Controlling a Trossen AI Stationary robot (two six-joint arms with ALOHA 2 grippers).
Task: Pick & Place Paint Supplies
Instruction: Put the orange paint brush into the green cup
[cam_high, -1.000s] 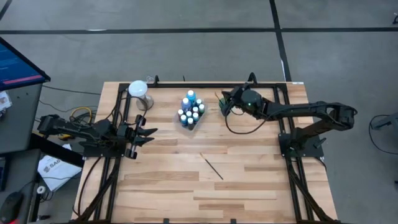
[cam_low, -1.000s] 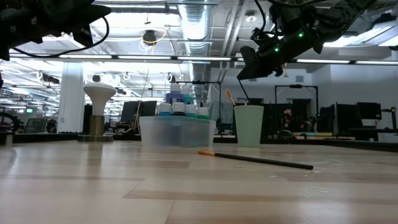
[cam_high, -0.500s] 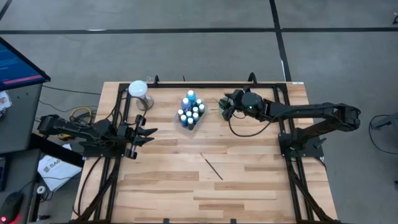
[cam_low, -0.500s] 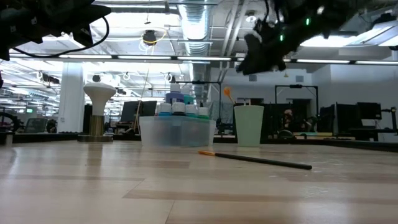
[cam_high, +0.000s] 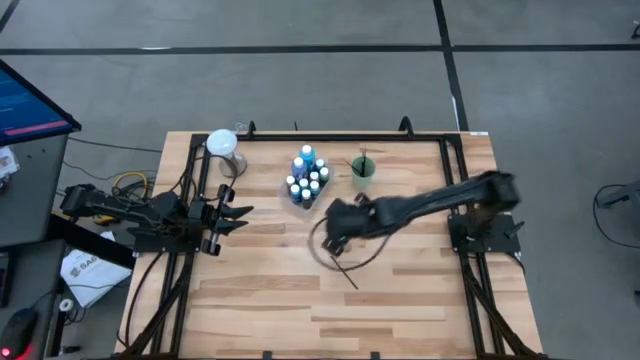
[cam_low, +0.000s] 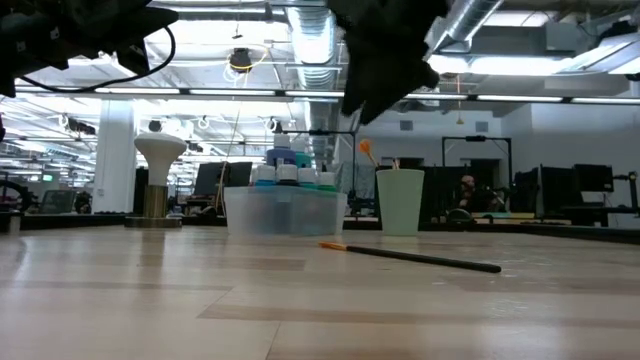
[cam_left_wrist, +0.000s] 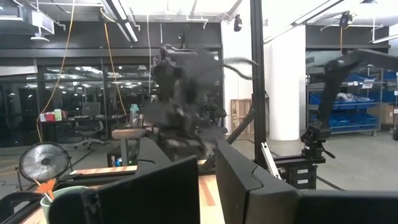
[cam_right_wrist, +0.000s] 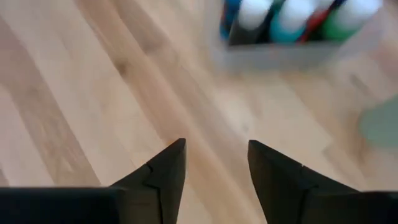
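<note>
The right gripper (cam_high: 338, 222), fingers spread and empty, hangs above the table; the loose brush (cam_high: 340, 267) lies at its 6 o'clock. A careless descent could roll the thin brush away. The tray (cam_high: 307, 196) of paint bottles (cam_high: 308, 180) sits at 11 o'clock (close), the green cup (cam_high: 363, 171) at 1. The left gripper (cam_high: 236, 216) waits open.

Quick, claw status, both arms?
Left claw: open, empty, parked at the table's left side.
Right claw: open, empty, above bare wooden table.
</note>
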